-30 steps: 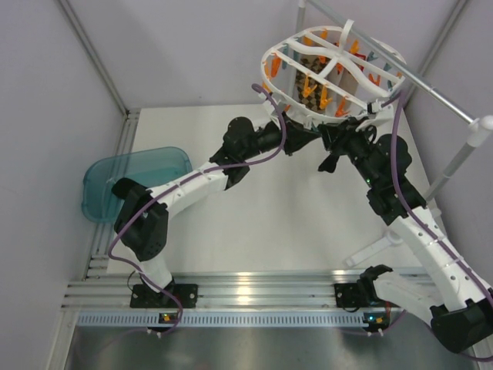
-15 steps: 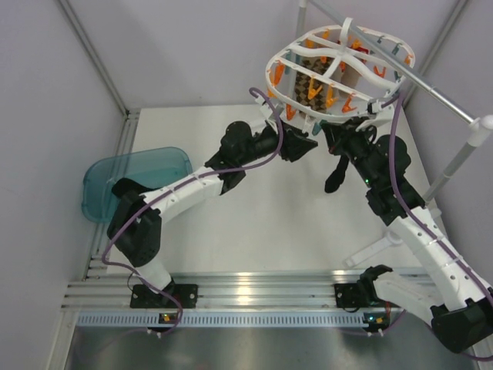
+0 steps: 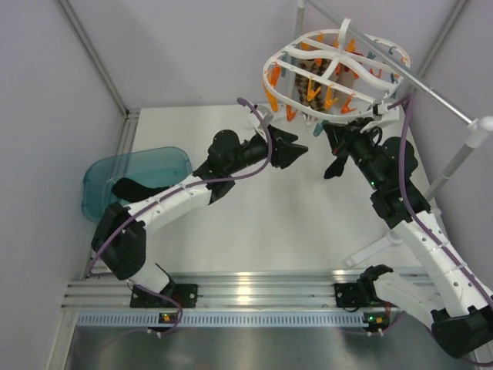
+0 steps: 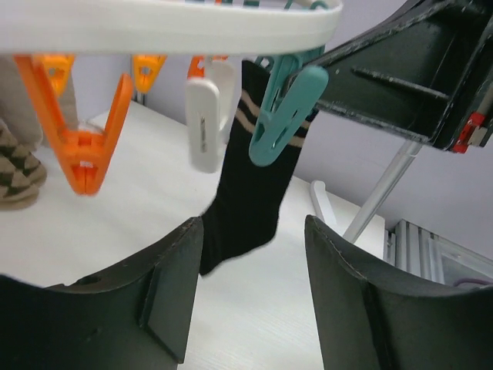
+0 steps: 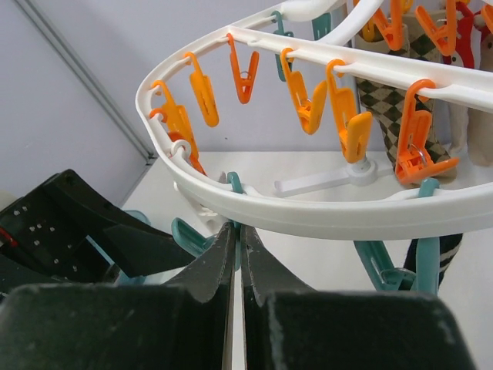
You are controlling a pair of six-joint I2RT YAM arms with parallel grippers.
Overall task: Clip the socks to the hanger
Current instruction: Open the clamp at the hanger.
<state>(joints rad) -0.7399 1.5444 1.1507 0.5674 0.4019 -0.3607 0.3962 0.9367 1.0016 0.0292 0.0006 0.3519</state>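
Observation:
The white oval hanger (image 3: 336, 68) with orange and teal clips hangs at the back right, and shows in the right wrist view (image 5: 323, 212). One black striped sock (image 3: 337, 163) hangs limp from a teal clip on its near rim; it also shows in the left wrist view (image 4: 250, 193) and the right wrist view (image 5: 441, 258). My right gripper (image 3: 328, 131) is shut on a teal clip (image 5: 235, 185) under the rim (image 5: 236, 231). My left gripper (image 3: 300, 148) is open and empty, just left of the sock (image 4: 254, 223). A flat black shape (image 3: 139, 187) in the bin may be the second sock.
A brown patterned sock (image 3: 308, 81) hangs inside the hanger. The grey pole stand (image 3: 454, 166) rises at the right, its feet on the table (image 3: 370, 250). A teal plastic bin (image 3: 131, 181) sits at the left edge.
My left gripper has drawn back from under the hanger, left and toward me. The hanger has swung slightly. The right gripper stays at the rim and the sock hangs there.

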